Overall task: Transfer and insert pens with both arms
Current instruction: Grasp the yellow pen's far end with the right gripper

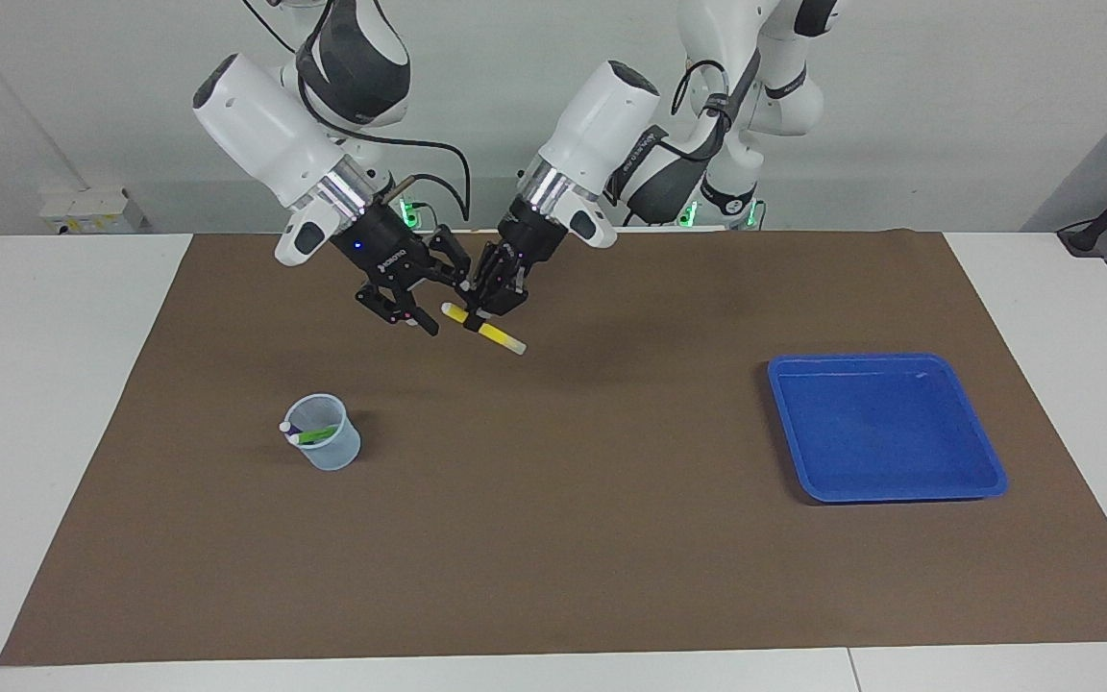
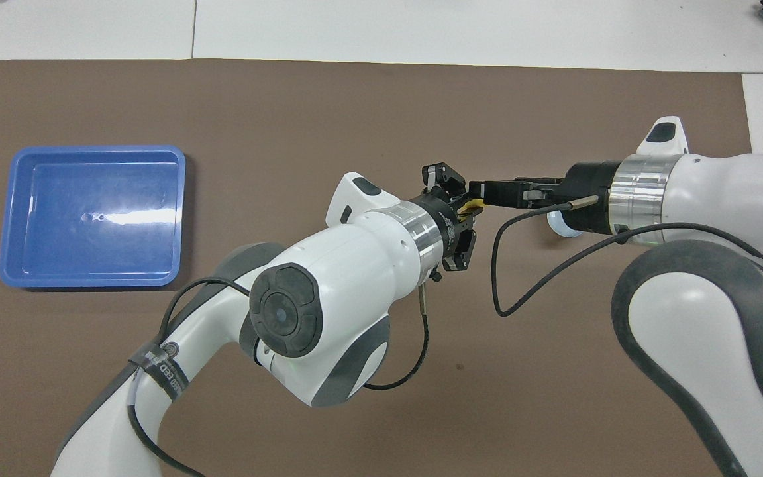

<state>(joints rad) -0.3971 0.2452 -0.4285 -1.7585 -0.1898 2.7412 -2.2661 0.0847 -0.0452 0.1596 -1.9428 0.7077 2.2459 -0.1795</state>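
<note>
Upper centre of frame, our left claw [image 1: 482, 309] grips the yellow pen [image 1: 484, 329] mid-barrel. It looks light, stiff, slippery. Our right claw [image 1: 416, 309], jaws parted, should take its free capped end.

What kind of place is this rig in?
Likely a robotics lab test bench: two white arms fixed at a white table, a brown mat, and a bare wall.

glossy plastic blue tray [image 1: 885, 481], matt brown mat [image 1: 553, 538], translucent cup [image 1: 332, 452]
</note>
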